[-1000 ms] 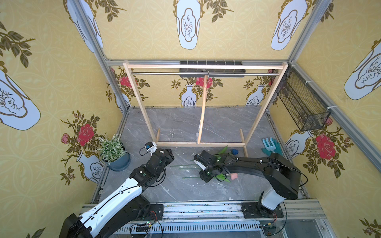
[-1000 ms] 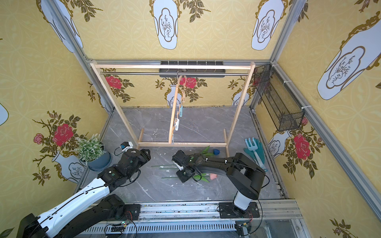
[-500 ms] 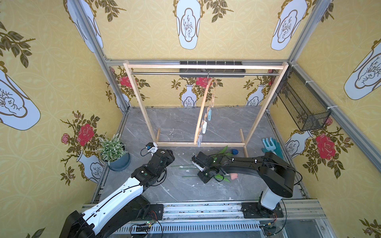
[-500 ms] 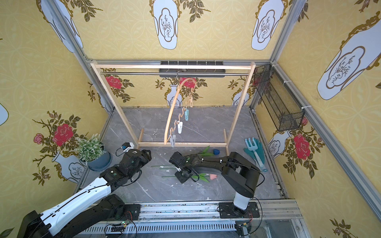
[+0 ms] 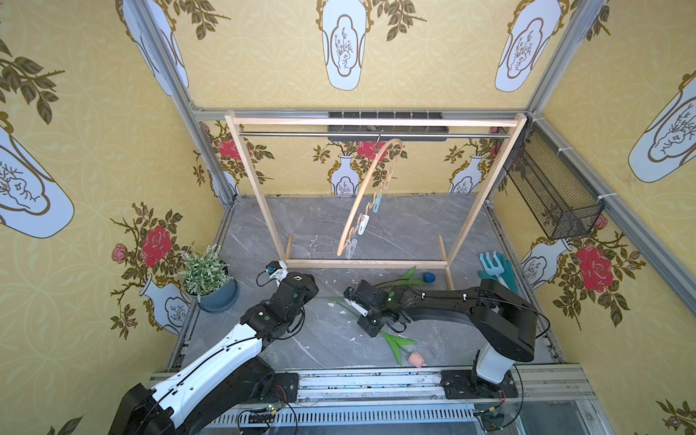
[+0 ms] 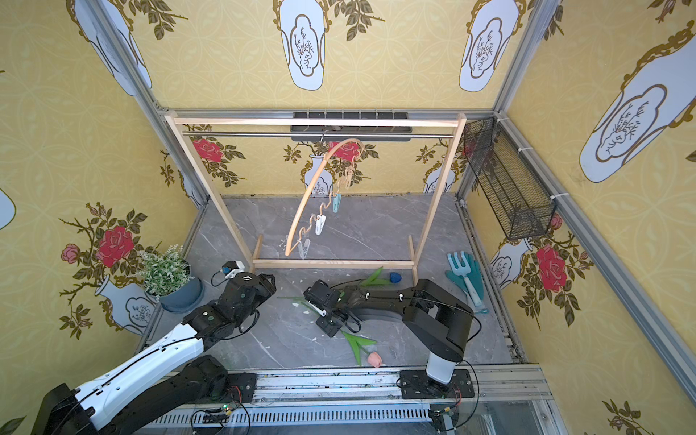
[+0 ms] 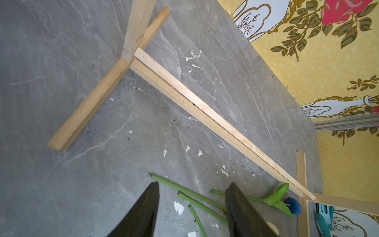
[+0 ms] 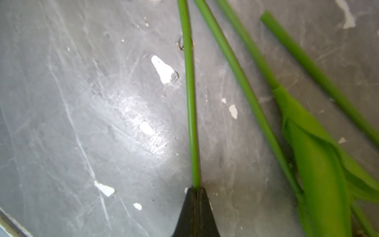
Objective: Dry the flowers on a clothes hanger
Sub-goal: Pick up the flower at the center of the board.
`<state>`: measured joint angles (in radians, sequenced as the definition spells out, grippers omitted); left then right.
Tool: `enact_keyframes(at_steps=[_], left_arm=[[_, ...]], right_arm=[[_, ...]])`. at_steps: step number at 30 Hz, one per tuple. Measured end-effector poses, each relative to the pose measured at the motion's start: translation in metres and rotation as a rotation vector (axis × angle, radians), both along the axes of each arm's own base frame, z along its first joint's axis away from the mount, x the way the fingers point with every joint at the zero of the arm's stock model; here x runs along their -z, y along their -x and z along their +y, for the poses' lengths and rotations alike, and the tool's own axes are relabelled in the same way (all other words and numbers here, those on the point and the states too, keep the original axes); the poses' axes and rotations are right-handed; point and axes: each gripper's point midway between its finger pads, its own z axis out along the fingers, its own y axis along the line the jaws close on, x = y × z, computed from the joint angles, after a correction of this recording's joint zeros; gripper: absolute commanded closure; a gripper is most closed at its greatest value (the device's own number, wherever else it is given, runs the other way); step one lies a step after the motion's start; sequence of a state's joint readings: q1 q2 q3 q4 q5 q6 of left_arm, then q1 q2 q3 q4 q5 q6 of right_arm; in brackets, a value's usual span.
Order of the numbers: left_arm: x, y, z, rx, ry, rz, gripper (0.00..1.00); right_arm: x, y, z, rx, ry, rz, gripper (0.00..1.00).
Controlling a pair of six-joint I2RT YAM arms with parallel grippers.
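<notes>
The flowers lie on the grey floor, their green stems [image 7: 184,185] fanned out side by side. A blue head [image 5: 428,277] rests by the rack's foot and a pink head [image 5: 415,359] near the front rail. My right gripper [image 8: 196,189] is shut on one thin green stem [image 8: 189,102], low over the floor; in both top views the pink tulip's leaves [image 6: 356,341] lead up to it. My left gripper [image 7: 192,183] hovers open above the cut stem ends, holding nothing. The clothes hanger [image 5: 361,203] hangs from the metal rail, turned slantwise, pegs dangling.
The wooden rack's base bar [image 5: 367,263] runs across the floor just behind both grippers. A potted plant [image 5: 209,275] stands at the left wall. A teal rake and glove [image 5: 497,267] lie at the right. A wire basket [image 5: 553,192] hangs on the right wall.
My right gripper has closed on the stem. The pink tulip has swung toward the front rail. The hanger has turned from edge-on to slantwise. My left gripper has narrowed slightly.
</notes>
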<state>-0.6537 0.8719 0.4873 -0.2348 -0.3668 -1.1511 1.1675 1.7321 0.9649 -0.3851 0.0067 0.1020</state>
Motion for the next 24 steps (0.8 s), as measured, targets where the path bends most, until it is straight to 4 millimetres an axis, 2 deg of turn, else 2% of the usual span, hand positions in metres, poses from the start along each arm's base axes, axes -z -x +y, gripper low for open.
enact_keyframes(at_steps=[4,10,12,16,21,24], left_arm=[[-0.004,0.002,0.003,-0.008,0.0,-0.007,0.44],[-0.025,0.007,0.006,0.006,0.034,-0.063,0.44],[-0.031,0.01,0.002,0.042,0.047,-0.079,0.44],[-0.04,0.015,-0.017,0.166,0.089,-0.103,0.42],[-0.044,0.022,-0.049,0.333,0.173,-0.119,0.41],[-0.046,0.026,-0.068,0.428,0.22,-0.125,0.45]], right_arm=[[-0.012,0.003,0.009,-0.045,-0.035,-0.002,1.0],[-0.074,-0.002,0.041,-0.081,-0.261,-0.025,1.0],[-0.095,-0.012,0.046,-0.052,-0.348,-0.036,1.0],[-0.128,-0.032,0.049,0.037,-0.515,-0.044,1.0],[-0.146,-0.034,0.056,0.079,-0.653,-0.005,1.0],[-0.154,-0.035,0.062,0.098,-0.71,0.018,1.0]])
